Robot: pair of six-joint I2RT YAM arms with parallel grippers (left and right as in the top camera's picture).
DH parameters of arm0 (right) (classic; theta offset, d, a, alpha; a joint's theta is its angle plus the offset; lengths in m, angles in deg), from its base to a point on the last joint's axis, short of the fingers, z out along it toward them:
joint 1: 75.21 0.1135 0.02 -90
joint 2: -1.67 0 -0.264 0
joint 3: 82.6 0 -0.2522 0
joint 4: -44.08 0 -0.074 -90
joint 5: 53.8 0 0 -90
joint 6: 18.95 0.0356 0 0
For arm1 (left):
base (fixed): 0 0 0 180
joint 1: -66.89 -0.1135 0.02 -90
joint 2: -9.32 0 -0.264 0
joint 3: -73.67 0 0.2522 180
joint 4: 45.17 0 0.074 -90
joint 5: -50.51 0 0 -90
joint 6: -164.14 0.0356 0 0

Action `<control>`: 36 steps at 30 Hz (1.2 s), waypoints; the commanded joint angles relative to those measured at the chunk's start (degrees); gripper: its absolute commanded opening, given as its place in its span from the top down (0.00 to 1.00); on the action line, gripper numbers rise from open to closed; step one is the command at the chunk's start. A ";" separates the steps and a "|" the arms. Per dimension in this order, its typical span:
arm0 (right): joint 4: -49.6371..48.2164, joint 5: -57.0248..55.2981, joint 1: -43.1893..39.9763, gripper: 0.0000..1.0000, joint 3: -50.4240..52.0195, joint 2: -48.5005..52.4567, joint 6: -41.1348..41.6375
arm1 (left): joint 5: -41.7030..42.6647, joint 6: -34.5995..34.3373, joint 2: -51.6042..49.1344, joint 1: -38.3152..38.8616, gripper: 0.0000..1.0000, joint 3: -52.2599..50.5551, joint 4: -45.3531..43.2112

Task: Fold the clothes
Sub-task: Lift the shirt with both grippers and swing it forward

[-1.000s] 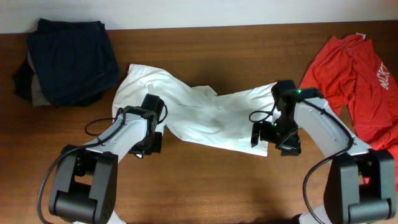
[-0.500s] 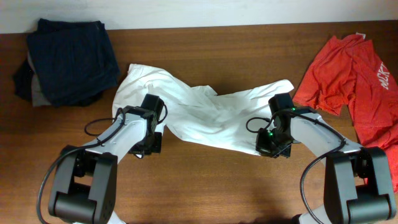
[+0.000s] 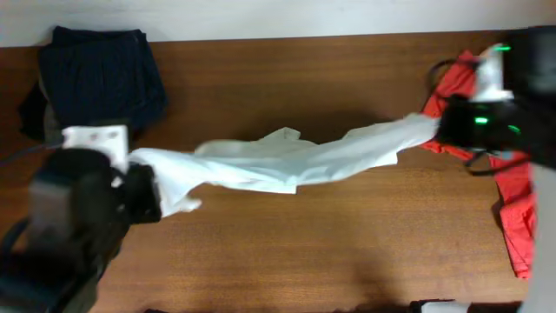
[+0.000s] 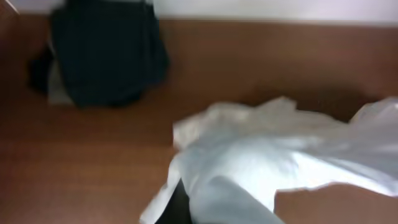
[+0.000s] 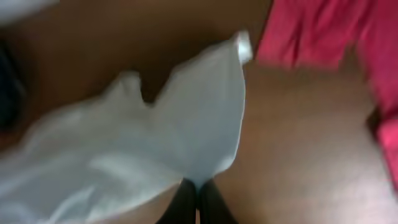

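Note:
The white shirt [image 3: 287, 161] hangs stretched in a long band between both arms, raised above the brown table [image 3: 287, 252]. My left gripper [image 3: 146, 184] is shut on its left end; in the left wrist view the cloth [image 4: 261, 168] covers my left gripper [image 4: 200, 211]. At the far right my right gripper [image 3: 441, 129] is shut on the other end, and the right wrist view shows this gripper [image 5: 198, 200] pinching the shirt's edge [image 5: 186, 124]. The red tee [image 3: 512, 196] lies at the right, partly under the right arm.
A pile of dark folded garments [image 3: 100, 83] sits at the back left corner, also seen from the left wrist [image 4: 106, 56]. The red tee [image 5: 323, 31] lies just beyond the shirt's right end. Both arms are blurred and high, close to the overhead camera.
The right gripper shut on the shirt's right end. Both arms then rose and pulled apart, stretching the loosely spread shirt into a long, taut band.

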 commanded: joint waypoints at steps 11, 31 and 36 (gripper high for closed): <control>-5.95 -2.84 -1.70 0.96 -11.58 0.74 -2.78 | -2.34 0.13 -12.20 -0.15 0.99 20.33 1.88; -9.99 6.19 -12.94 0.96 -30.27 22.77 -6.12 | 4.11 11.34 -52.65 -11.30 0.99 51.58 -4.98; -4.00 6.12 -8.39 0.96 -13.79 24.30 -8.81 | 4.07 7.82 -60.65 -11.30 0.99 39.43 6.88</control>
